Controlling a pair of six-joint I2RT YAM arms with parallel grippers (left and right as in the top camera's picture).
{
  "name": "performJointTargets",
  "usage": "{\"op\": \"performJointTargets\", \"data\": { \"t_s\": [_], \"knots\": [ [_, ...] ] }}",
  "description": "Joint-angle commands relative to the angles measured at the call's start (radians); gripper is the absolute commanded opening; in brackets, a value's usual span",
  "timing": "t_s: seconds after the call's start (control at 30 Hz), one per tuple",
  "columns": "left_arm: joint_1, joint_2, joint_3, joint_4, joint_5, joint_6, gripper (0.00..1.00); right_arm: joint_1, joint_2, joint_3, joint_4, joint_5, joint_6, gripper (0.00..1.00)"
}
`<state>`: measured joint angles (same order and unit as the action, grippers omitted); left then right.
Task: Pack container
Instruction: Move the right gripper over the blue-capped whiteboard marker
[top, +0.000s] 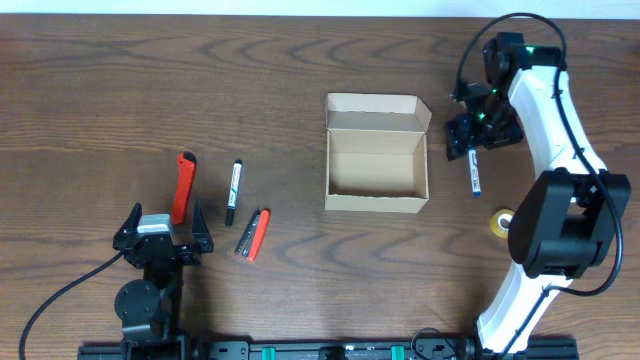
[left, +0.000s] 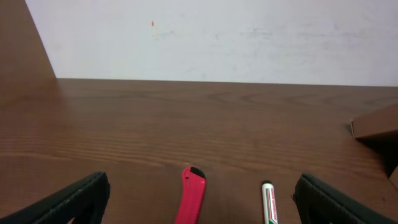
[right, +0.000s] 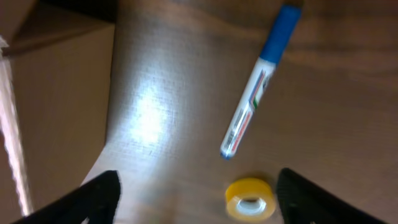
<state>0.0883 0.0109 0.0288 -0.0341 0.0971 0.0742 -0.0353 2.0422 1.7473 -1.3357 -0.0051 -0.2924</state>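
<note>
The container is a tan cardboard box, open and empty, with its flap lid folded back at the far side. My right gripper is open and empty, just right of the box. In the right wrist view its fingers hover above the table, with the box wall at left. A blue-capped marker and a yellow tape roll lie on the table near it. My left gripper is open and empty at the front left.
A red utility knife and a black-capped marker lie just ahead of the left gripper. A red-and-black stapler lies nearer the front. The box corner shows at the right of the left wrist view.
</note>
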Motion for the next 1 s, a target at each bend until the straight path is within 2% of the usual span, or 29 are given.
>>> {"op": "performJointTargets", "data": {
  "t_s": [0.0, 0.13, 0.27, 0.63, 0.77, 0.97],
  "knots": [
    [-0.005, -0.007, -0.024, -0.034, 0.004, -0.011, 0.95, -0.001, 0.006, -0.081, 0.024, 0.003, -0.064, 0.95],
    [-0.005, -0.007, -0.024, -0.034, 0.004, -0.011, 0.95, -0.007, -0.001, -0.204, 0.104, -0.037, -0.083, 0.99],
    [-0.005, -0.007, -0.024, -0.034, 0.004, -0.011, 0.96, -0.016, -0.006, -0.290, 0.177, -0.045, -0.059, 0.91],
    [-0.005, -0.007, -0.024, -0.034, 0.004, -0.011, 0.95, -0.047, -0.032, -0.294, 0.210, -0.032, -0.018, 0.90],
    [-0.005, -0.007, -0.024, -0.034, 0.004, -0.011, 0.95, -0.082, -0.058, -0.294, 0.227, -0.032, -0.004, 0.93],
    [-0.005, -0.007, -0.024, -0.034, 0.004, -0.011, 0.95, -0.131, -0.060, -0.296, 0.256, -0.042, 0.031, 0.91]
  ]
}}
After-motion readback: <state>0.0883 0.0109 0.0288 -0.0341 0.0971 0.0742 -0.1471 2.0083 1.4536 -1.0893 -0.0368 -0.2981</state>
